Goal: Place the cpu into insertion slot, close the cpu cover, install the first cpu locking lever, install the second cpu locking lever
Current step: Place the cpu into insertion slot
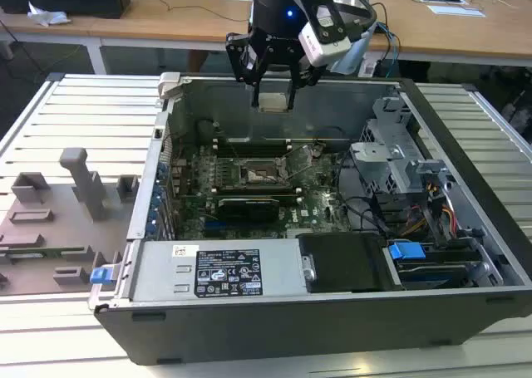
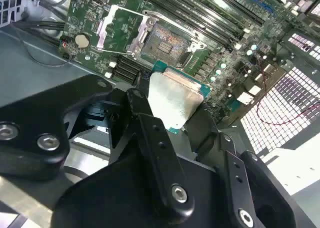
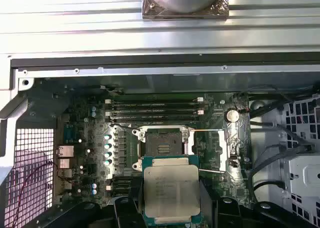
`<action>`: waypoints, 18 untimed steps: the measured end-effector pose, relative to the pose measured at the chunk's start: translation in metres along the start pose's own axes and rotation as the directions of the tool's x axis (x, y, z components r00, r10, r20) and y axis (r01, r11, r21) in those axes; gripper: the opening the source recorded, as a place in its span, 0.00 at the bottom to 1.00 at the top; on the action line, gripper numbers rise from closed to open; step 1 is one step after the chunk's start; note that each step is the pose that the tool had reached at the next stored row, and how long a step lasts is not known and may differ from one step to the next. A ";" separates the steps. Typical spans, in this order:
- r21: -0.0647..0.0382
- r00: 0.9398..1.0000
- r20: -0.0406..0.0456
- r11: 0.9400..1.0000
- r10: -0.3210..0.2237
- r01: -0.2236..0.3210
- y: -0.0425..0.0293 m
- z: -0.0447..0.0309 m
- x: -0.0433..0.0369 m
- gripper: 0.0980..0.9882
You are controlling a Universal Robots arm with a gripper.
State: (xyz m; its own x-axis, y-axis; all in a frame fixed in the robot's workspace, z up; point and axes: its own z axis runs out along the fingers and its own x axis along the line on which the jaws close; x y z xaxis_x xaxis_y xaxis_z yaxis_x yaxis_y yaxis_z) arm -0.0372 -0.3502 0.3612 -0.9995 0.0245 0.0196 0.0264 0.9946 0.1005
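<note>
**Surface.** Ribbed silver aluminium slatted table point(image 1: 75, 112). On it, at the exterior view's left, lies a flat grey fixture tray point(image 1: 50, 220) with upright grey blocks.

**Room.** Long pale wooden desks point(image 1: 166, 12) run behind the table, carrying papers and cables.

**Enclosure.** Dark grey metal computer case point(image 1: 332, 311), on its side with the panel off. Inside it:
- a green motherboard point(image 1: 316, 203);
- a silver-grey power supply box point(image 1: 224, 270) with a black-and-white label, along the near wall;
- a grey metal drive cage point(image 1: 399, 158), at the exterior view's right.

**Board detail.**
- Long narrow black memory slots point(image 3: 155, 107) lie just beside the socket.
- A round silver coin battery point(image 3: 230, 115) sits near it.

**Gripper.** Black two-fingered gripper point(image 1: 274, 97) on the arm, hanging over the case's far wall. Its jaws are drawn in on two opposite edges of the chip and grip it firmly.

**Task item.** Small flat square cpu point(image 3: 171, 190) with a pale silver-grey metal top and a thin teal-green edge. It is held flat in the air, well above the motherboard and clear of the socket.

**Socket.** Small square insertion slot point(image 3: 163, 147) with a dark pin-field centre and a silvery rim, bare and exposed.

**Cover.** Thin silver-grey square-framed cpu cover point(image 3: 224, 153), swung open and lying back beside the slot, with green board showing through its window.
</note>
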 end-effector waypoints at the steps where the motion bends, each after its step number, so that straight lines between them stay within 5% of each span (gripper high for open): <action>1: 0.000 1.000 0.000 1.000 0.000 0.000 0.0000 0.0009 0.0000 0.50; 18: 0.000 1.000 0.000 1.000 0.000 0.000 -0.0011 0.0107 0.0000 0.50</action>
State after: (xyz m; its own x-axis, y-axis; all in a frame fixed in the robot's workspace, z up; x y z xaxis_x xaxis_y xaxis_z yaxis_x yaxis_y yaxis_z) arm -0.0374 -0.3502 0.3504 -0.9995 0.0245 0.0196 0.0264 0.9946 0.1006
